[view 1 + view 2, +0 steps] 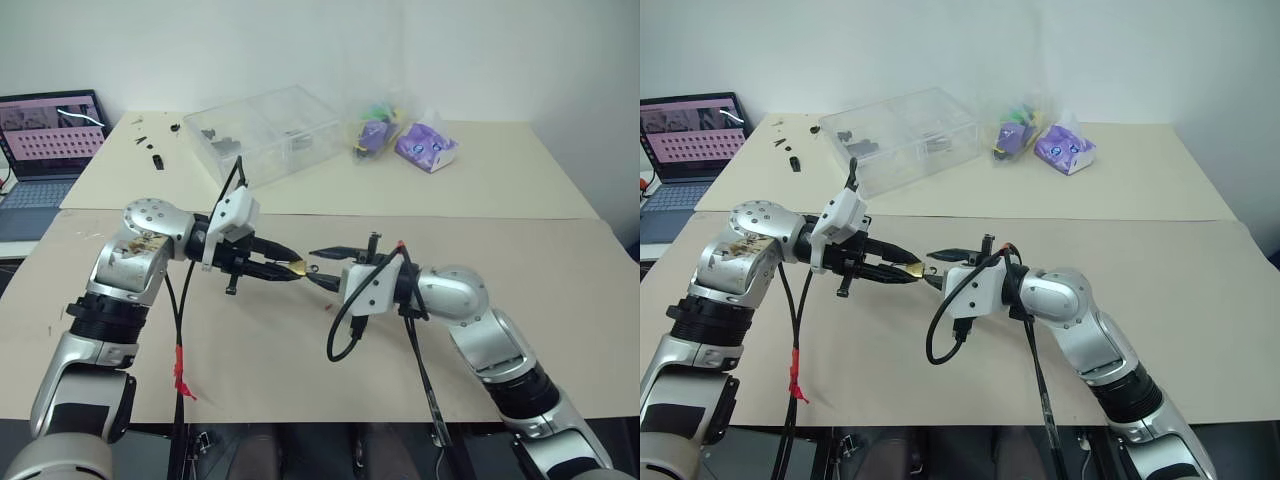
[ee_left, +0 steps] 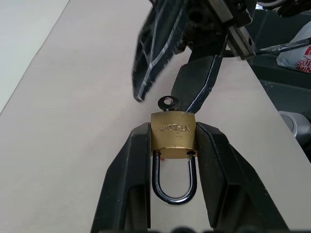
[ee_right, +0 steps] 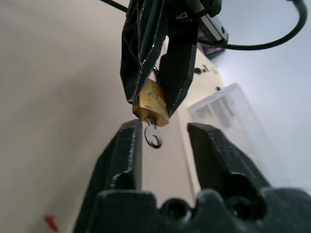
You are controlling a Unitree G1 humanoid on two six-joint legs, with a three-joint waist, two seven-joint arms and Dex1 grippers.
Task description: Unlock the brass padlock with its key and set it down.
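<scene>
Two black fingers of my left gripper pinch the small golden-brass rectangular padlock at mid-frame centre, its dark U-shaped shackle pointing back toward my wrist. A small ring-headed silver key sticks from its far end. Beyond, my right gripper stands spread, clasping nothing.

Mirrored "VT-LOCK"-like stamp on brass padlock

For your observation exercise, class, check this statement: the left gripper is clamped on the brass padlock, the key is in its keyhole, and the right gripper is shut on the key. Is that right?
Not quite. The right gripper is open, its fingers standing apart on either side of the key, as the right wrist view shows. The rest holds: the left gripper clamps the brass padlock with the key in it.
</scene>
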